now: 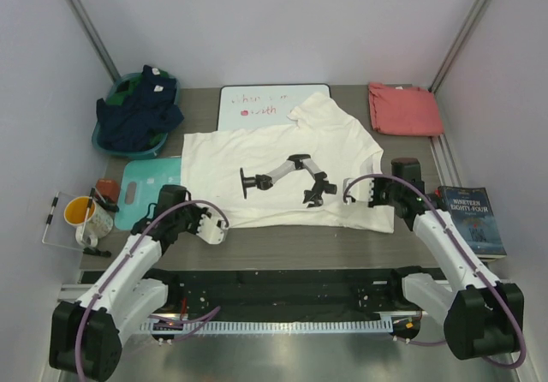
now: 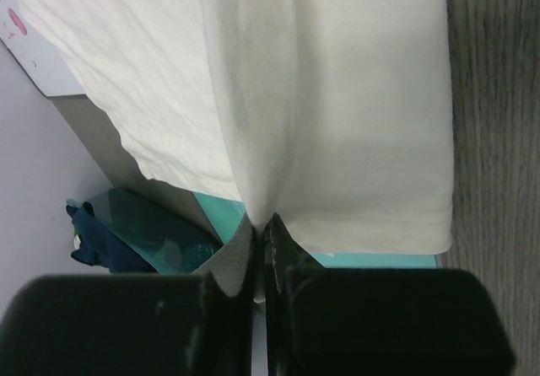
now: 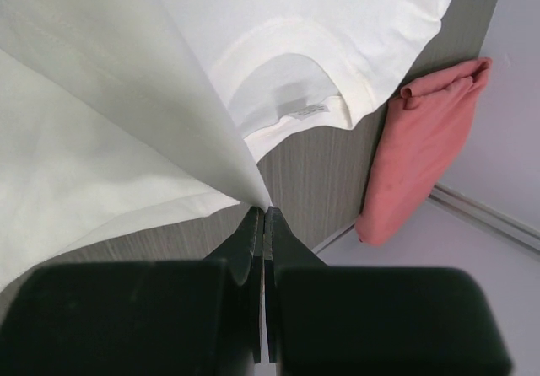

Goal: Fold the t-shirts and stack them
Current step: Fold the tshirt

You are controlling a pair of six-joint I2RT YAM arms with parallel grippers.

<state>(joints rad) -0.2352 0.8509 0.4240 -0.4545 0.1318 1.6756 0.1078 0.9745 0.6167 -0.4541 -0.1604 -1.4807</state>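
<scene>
- table (image 1: 282, 241): grey wood-grain top
- cream-white t-shirt (image 1: 223, 164): spread at centre, covering the near edge of the whiteboard (image 1: 257, 104)
- teal board (image 1: 145, 181): left of it
- salmon-red t-shirt (image 1: 404, 110): folded, far right
- basin (image 1: 107, 142): dark clothes inside, far left
- mug (image 1: 86, 219): near left
- book (image 1: 471, 219): right edge

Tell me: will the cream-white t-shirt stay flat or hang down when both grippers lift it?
Probably it hangs limp: the cream-white t-shirt pulls into soft ridges at the left gripper and the right gripper. Likely light: small edge pinches raise it.
</scene>
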